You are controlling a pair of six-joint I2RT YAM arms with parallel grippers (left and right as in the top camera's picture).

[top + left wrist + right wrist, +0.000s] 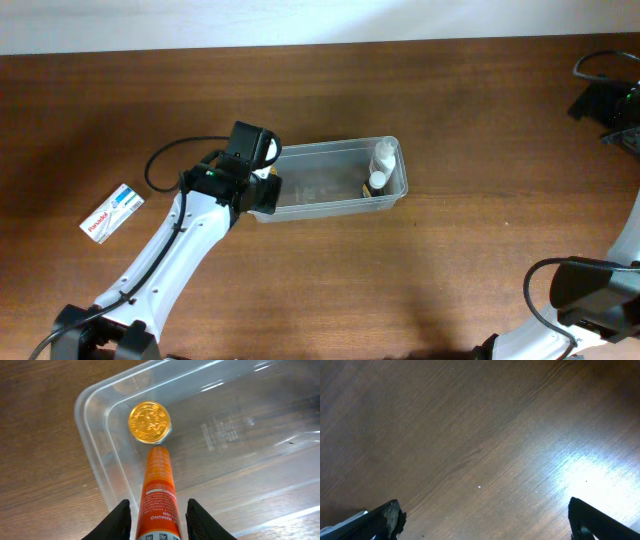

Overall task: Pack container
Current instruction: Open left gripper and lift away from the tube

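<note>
The clear plastic container point(330, 149) lies in the middle of the table. My left gripper point(256, 178) hangs over its left end, shut on an orange tube point(159, 487). The tube points down into the container's corner point(92, 445), orange end point(149, 421) first. Whether that end touches the floor I cannot tell. Two small white bottles point(381, 166) lie at the container's right end. My right gripper point(485, 525) is open wide over bare wood, with nothing between its fingers point(385, 520).
A small white box with blue and red print point(112, 212) lies on the table at the left. The right arm point(600, 290) is at the lower right edge. Dark equipment with cables point(605, 100) sits at the far right corner.
</note>
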